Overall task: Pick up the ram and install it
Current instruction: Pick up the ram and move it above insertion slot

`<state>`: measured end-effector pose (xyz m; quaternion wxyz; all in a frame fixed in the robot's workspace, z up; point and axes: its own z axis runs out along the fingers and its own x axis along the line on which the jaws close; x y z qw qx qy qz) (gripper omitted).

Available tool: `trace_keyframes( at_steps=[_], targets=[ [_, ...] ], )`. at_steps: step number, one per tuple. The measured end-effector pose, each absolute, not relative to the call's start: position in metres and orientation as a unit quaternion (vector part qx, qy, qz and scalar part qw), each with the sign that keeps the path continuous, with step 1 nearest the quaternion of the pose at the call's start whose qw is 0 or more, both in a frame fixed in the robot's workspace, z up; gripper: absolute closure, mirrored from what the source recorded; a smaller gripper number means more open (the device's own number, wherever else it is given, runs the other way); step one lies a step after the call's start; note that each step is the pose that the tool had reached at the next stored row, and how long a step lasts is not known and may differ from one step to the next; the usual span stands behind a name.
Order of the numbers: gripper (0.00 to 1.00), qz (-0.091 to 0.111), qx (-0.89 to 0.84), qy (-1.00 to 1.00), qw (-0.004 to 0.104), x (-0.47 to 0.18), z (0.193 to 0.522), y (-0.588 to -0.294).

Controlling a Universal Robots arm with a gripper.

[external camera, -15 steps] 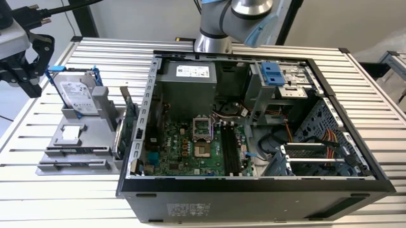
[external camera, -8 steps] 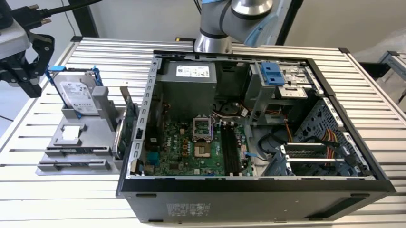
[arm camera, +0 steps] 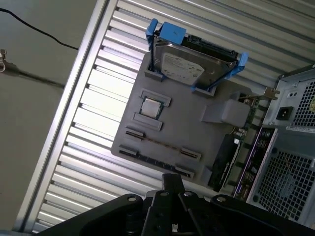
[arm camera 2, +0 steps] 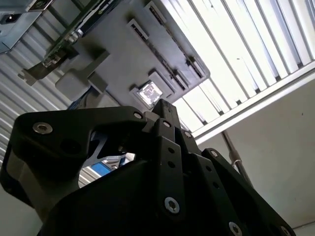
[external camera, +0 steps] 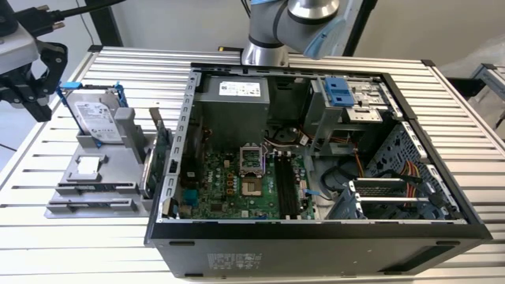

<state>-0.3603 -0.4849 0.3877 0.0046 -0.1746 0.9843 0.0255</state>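
Hovering over the grey holder (arm camera: 182,129) on the counter (arm camera: 88,108), the pincer (arm camera: 172,179) has its tips drawn together with nothing between them. The task looks barely begun. The ram (arm camera: 161,144) is not yet picked up. It stands on edge in the holder's slotted rests, just beyond the pincer's tip and apart from it. The memory slots (external camera: 285,188) inside the open computer case (external camera: 316,248), well apart from the pincer, look unfilled, so both the grasp and the installing are left. Seen edge-on, the ram is a long, thin, brownish-green strip; its chips cannot be made out.
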Motion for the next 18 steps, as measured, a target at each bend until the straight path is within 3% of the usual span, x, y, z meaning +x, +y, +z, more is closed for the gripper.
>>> trace_keyframes(
  at_steps=[18],
  targets=[
    [1.0,0.026,-0.227,0.974,0.003,-0.3604,0.3877,-0.4849]
  ],
)
